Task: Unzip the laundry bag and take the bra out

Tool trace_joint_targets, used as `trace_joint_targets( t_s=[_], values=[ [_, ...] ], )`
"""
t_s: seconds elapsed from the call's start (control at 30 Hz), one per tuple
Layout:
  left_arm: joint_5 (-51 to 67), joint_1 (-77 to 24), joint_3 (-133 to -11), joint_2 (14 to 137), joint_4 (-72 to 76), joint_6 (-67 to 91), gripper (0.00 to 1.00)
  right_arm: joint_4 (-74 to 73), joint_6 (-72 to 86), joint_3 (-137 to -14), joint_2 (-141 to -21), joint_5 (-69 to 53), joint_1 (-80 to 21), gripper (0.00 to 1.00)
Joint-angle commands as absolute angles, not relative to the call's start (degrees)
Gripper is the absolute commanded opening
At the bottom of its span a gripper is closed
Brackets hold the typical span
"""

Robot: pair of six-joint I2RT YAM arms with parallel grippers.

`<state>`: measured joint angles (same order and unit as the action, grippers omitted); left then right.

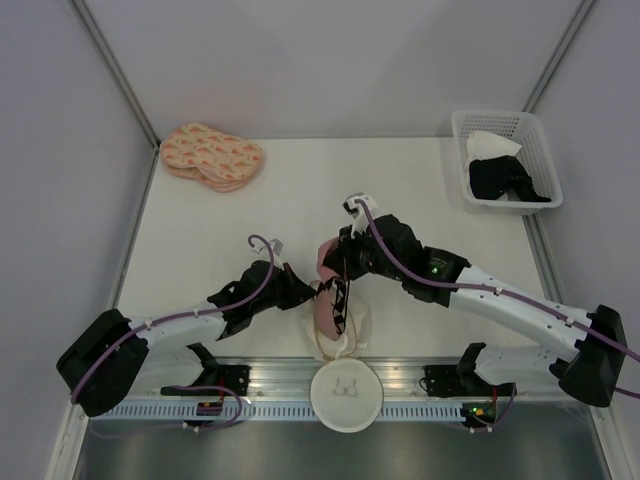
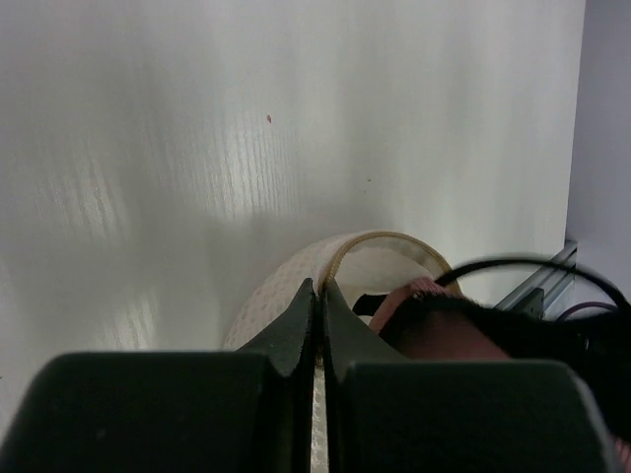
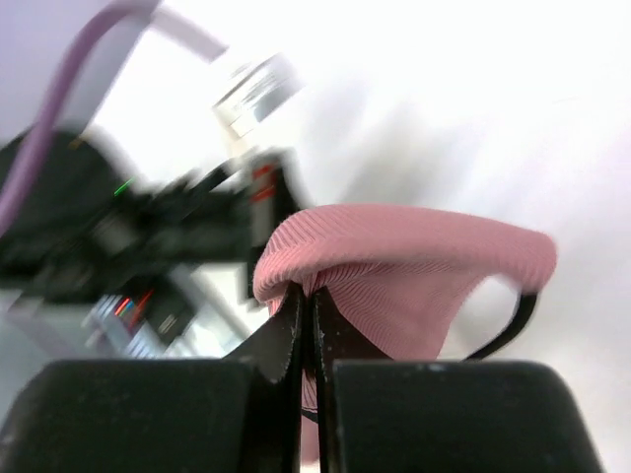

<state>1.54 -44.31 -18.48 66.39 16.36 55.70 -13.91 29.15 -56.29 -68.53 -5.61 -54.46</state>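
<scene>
The white mesh laundry bag (image 1: 343, 335) lies open near the table's front edge, its round cream face with a dark drawing (image 1: 346, 396) over the rail. My left gripper (image 1: 308, 290) is shut on the bag's mesh rim (image 2: 325, 271). My right gripper (image 1: 335, 262) is shut on the dusty-pink bra (image 1: 326, 300), holding it partly out of the bag's mouth, dark straps hanging. In the right wrist view the ribbed pink fabric (image 3: 414, 266) drapes over the closed fingertips. In the left wrist view the bra (image 2: 424, 325) shows inside the bag's opening.
Peach oval pads with a pink pattern (image 1: 211, 155) lie at the back left. A white lattice basket (image 1: 504, 160) with a black garment (image 1: 505, 180) stands at the back right. A metal rail (image 1: 270, 375) runs along the near edge.
</scene>
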Motion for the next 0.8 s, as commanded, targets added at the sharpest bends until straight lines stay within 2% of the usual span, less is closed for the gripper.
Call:
trace_joint_targets(
  t_s=[0.0,0.07,0.37,0.77],
  values=[
    [0.9,-44.1,-19.4,65.8,17.7,56.6,0.02,-15.8,30.4,-59.8,-67.2,22.1,-53.6,0.0],
    [1.1,-44.1,-19.3,65.8,17.7,56.6,0.02,-15.6,30.0,-61.0,-67.0,28.0,-52.8,0.0],
    [1.7,-44.1,-19.2,64.3,17.2,56.7,0.02,-22.2,25.0,-77.6,-74.3,34.3,-43.5,0.0],
    [3.5,-44.1,-19.8,60.5,14.0,56.1,0.02,-24.4,25.2,-98.2,-91.7,36.7,-17.3,0.0]
  ],
)
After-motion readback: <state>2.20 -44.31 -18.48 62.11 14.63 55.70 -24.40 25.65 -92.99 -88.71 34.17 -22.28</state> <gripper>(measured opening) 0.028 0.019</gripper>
